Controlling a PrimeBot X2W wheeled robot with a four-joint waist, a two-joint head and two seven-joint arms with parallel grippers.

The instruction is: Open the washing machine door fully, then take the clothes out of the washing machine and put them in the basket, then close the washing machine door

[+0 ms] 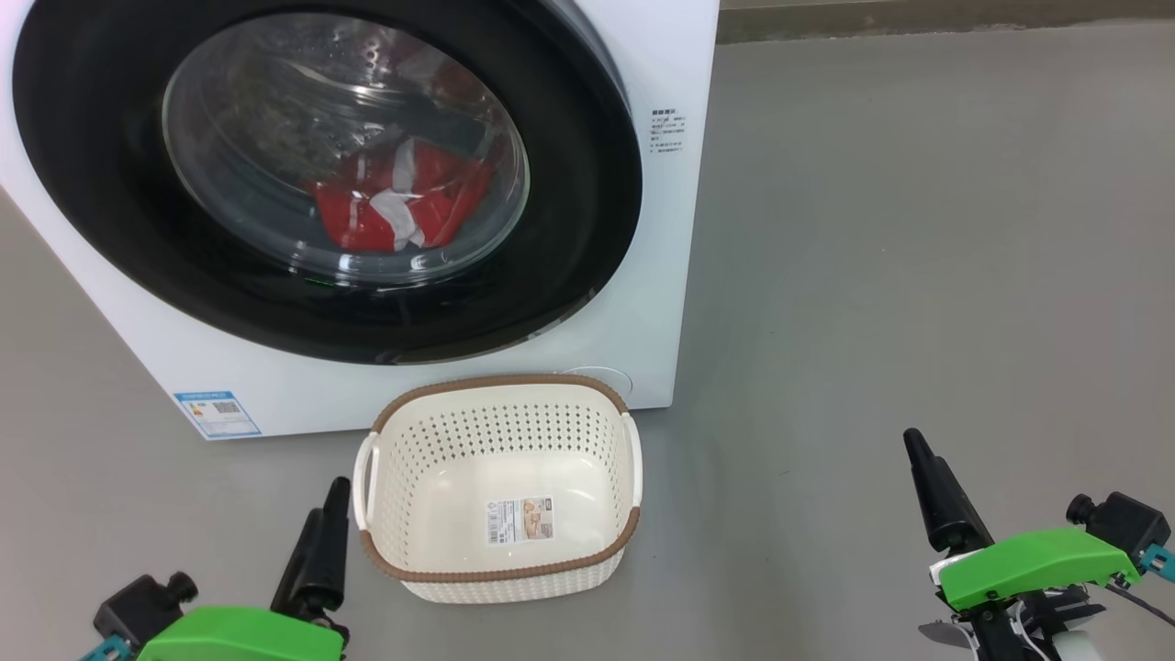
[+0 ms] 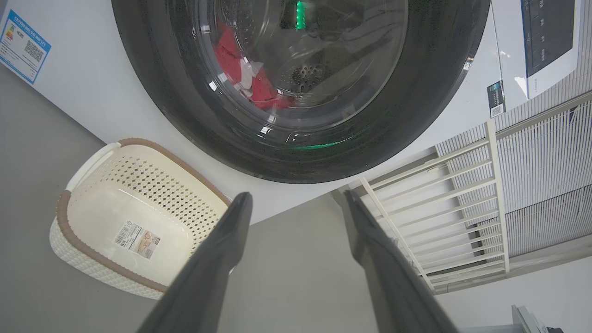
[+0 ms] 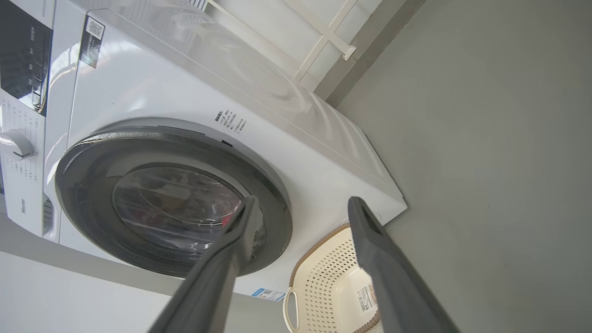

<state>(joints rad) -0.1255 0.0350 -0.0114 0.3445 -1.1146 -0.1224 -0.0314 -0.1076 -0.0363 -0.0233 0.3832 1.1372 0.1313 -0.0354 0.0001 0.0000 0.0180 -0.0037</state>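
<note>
The white washing machine [image 1: 670,275] stands at the upper left in the head view. Its door [image 1: 569,239], with a wide black rim and a glass bowl, lies against the front. Red and white clothes [image 1: 395,207] show through the glass, low in the drum. The cream basket [image 1: 514,378] sits on the floor right before the machine, with nothing in it but a sticker. My left gripper [image 2: 296,194] is open just left of the basket, and its fingers point at the door [image 2: 185,115]. My right gripper [image 3: 303,200] is open well to the right, above the floor.
Grey floor [image 1: 918,275] stretches wide to the right of the machine. A blue label [image 1: 218,413] marks the machine's lower front corner. A white slatted rail [image 2: 439,208] stands beside the machine. The control panel with a dial [image 3: 18,145] is above the door.
</note>
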